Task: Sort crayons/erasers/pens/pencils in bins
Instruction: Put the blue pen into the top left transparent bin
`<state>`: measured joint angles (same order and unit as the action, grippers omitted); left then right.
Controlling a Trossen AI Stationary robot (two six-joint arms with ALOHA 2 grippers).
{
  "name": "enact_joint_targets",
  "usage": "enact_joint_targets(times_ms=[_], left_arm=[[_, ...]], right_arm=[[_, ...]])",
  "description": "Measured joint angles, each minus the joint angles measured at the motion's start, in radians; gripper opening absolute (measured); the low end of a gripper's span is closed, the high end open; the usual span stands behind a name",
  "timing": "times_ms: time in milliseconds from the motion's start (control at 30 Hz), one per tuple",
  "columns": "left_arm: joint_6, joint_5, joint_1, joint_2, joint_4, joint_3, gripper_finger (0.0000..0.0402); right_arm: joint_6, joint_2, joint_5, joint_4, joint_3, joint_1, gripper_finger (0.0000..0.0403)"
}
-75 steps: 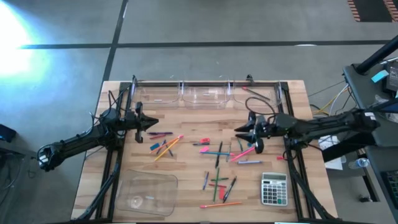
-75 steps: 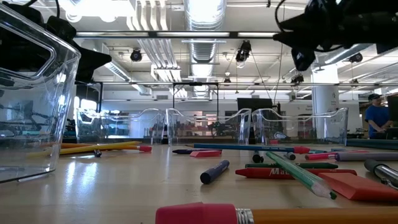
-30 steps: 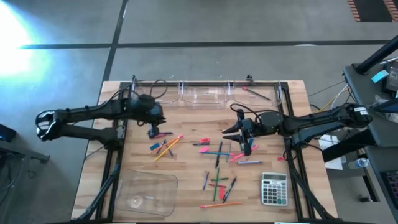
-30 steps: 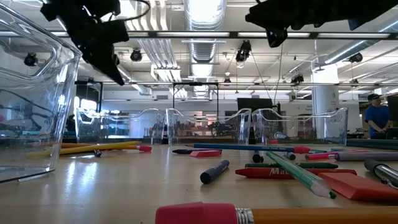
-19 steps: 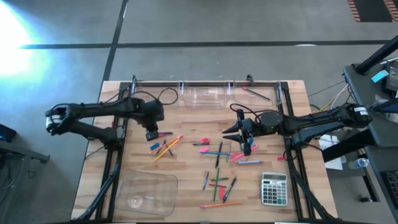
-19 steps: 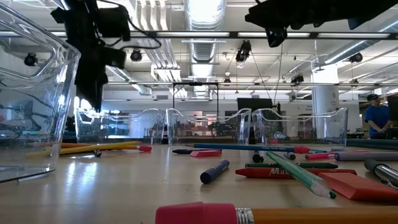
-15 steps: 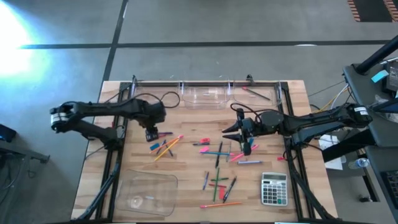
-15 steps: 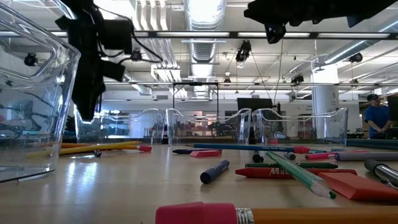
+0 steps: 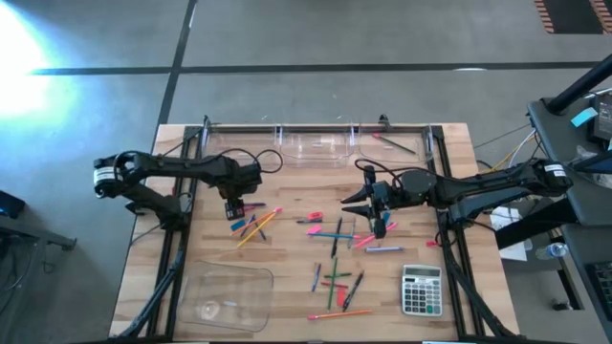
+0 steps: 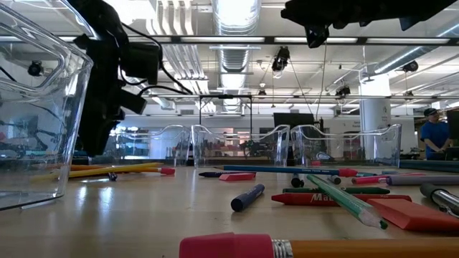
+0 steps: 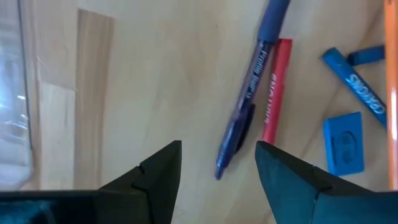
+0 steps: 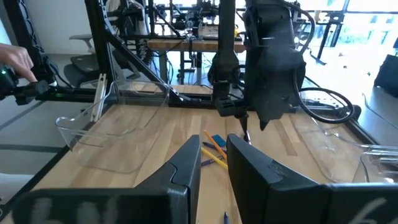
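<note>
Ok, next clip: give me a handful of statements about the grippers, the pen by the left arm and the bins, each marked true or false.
1. The left gripper is open, its fingers apart above a purplish-blue pen. True.
2. That pen lies inside the big shallow tray. False: it lies on the bare wooden table, beside a red crayon.
3. A blue eraser lies on the table near the pen. True.
4. The grey calculator sits at the far edge among the small bins. False: it sits near the front right corner.
5. The right gripper is gripping a pencil. False: nothing shows between its fingers, and it hangs above the scattered sticks.
</note>
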<state>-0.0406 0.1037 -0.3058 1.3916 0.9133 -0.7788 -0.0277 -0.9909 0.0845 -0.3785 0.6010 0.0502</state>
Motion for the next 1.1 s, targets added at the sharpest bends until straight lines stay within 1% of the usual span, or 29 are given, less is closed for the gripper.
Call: enact_joint_targets(times_ms=[233, 400, 533, 933, 1100], left_arm=[[-0.001, 0.002, 0.000, 0.002, -0.015, 0.005, 0.0191], [-0.022, 0.000, 0.000, 0.002, -0.070, 0.065, 0.0191], [-0.023, -0.001, 0.000, 0.001, -0.095, 0.062, 0.0191], [-0.020, -0.002, 0.000, 0.001, -0.094, 0.065, 0.0191], [-0.017, -0.041, 0.000, 0.001, -0.084, 0.063, 0.0191]], right_arm=[[-0.001, 0.000, 0.000, 0.003, 0.000, 0.000, 0.0068], [0.000, 0.000, 0.000, 0.003, 0.000, 0.000, 0.0068], [0.000, 0.000, 0.000, 0.003, 0.000, 0.000, 0.0068], [0.000, 0.000, -0.001, 0.000, 0.000, 0.000, 0.0068], [0.000, 0.000, -0.001, 0.000, 0.000, 0.000, 0.0068]])
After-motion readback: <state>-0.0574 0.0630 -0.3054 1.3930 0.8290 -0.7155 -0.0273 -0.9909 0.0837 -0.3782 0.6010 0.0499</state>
